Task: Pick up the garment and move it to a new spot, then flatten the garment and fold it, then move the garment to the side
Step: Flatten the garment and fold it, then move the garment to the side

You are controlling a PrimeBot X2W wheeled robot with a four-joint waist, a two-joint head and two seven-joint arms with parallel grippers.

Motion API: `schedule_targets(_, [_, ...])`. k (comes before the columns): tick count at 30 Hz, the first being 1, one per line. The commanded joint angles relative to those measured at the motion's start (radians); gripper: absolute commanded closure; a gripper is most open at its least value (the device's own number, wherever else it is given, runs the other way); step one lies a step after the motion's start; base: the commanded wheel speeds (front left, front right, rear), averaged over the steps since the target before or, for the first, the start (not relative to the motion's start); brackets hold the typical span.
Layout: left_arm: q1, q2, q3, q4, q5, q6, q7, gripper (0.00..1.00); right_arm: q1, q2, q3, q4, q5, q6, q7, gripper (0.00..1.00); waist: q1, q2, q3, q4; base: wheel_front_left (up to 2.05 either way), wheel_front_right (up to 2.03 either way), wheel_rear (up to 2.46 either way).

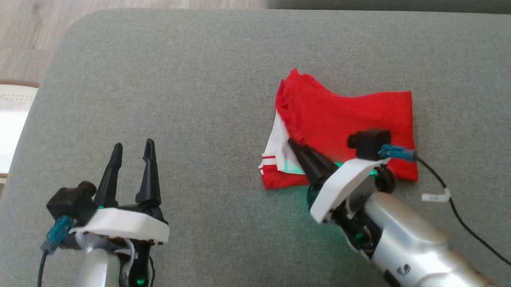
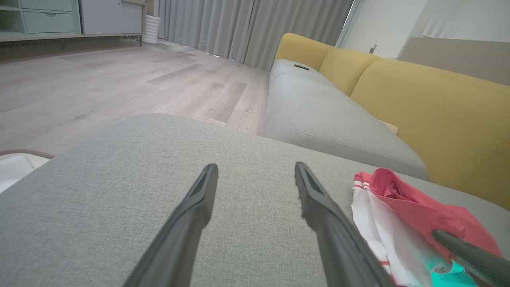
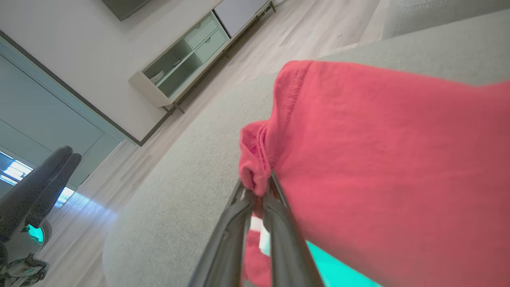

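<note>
Grey cushion (image 1: 181,86) carries the folded garment (image 1: 351,115) on its right half. Our right gripper (image 3: 259,185) pinches its left edge; our left gripper (image 1: 132,147) hovers spread. We judge folding it is in hand, needing a firm hold.

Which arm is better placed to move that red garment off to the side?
Probably the right. The right gripper is pinched on the edge of the garment, while the left gripper hangs open over the bare cushion, apart from the cloth.
</note>
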Motion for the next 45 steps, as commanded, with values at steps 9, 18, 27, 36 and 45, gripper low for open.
schedule_targets(9, [-0.029,0.010,0.053,-0.035,-0.001,0.007,-0.006,0.00,-0.088,0.020,0.146,-0.048,0.109,-0.001,-0.061,0.00,0.0000,0.0000,-0.007,-0.055,0.00,0.00,0.00])
schedule_targets(18, [-0.017,0.010,0.061,-0.077,-0.016,0.013,-0.006,0.00,-0.166,0.020,0.001,0.088,-0.097,-0.001,-0.141,0.00,0.0000,0.0000,-0.027,-0.149,0.00,0.00,0.00])
schedule_targets(27, [-0.011,0.010,0.058,-0.140,-0.027,0.027,-0.006,0.00,-0.054,-0.039,-0.346,-0.042,-0.451,-0.001,-0.149,0.00,0.0000,0.0000,-0.030,-0.207,0.00,0.00,0.00])
schedule_targets(36, [0.015,0.010,0.075,-0.196,-0.033,0.036,-0.006,0.00,0.148,0.003,-0.575,-0.255,-0.674,-0.001,-0.150,0.00,0.0000,0.0000,-0.035,-0.228,0.00,0.00,0.00])
schedule_targets(45, [0.053,0.010,0.077,-0.192,-0.030,0.034,-0.006,0.00,0.239,0.019,-0.615,-0.341,-0.686,-0.001,-0.150,0.00,0.0000,0.0000,-0.037,-0.235,0.00,0.00,0.00])
